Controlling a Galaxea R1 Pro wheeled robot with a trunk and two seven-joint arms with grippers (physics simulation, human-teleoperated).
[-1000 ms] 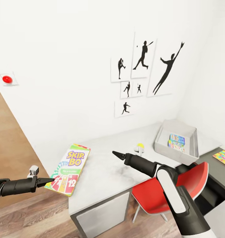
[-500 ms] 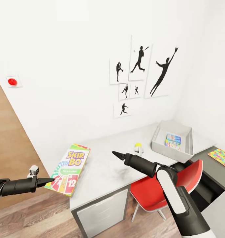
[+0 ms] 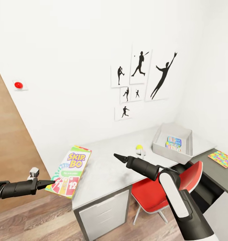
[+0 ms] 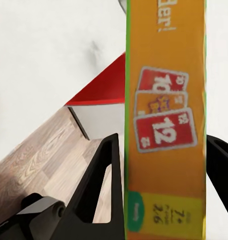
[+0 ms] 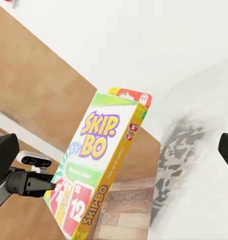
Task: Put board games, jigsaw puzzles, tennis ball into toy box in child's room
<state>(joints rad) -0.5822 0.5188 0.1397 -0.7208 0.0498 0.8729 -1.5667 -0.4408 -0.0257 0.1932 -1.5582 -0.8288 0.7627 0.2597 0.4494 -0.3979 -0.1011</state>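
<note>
Over the near corner of the table [image 3: 107,174]: Skip-Bo board game [image 3: 70,171], held above floor and tabletop edge, tilted, printed face up.
Left gripper [image 3: 48,183]: clamped on the lower end of the Skip-Bo box; black fingers [image 4: 101,175] seen on both sides of the box's orange edge in the left wrist view.
Right gripper [image 3: 118,156]: hovering over the light-grey top, apart from every toy, tips wide apart, empty.
Tennis ball [image 3: 139,147]: on the tabletop, between the right gripper and the toy box.
Toy box [image 3: 160,144]: far end of the light-grey top, near the room's corner; two board games [image 3: 174,142] lying inside.
Jigsaw puzzle [image 3: 221,158]: flat on the dark-grey wing, well apart from the toy box.
Red chair [image 3: 154,197]: pushed in under the table beside the white drawer fronts [image 3: 105,214].
Wall: white, six black baseball-player prints [image 3: 140,78] above the table; red button plate [image 3: 18,85] farther along.
Floor [image 3: 33,217]: wood planks.
</note>
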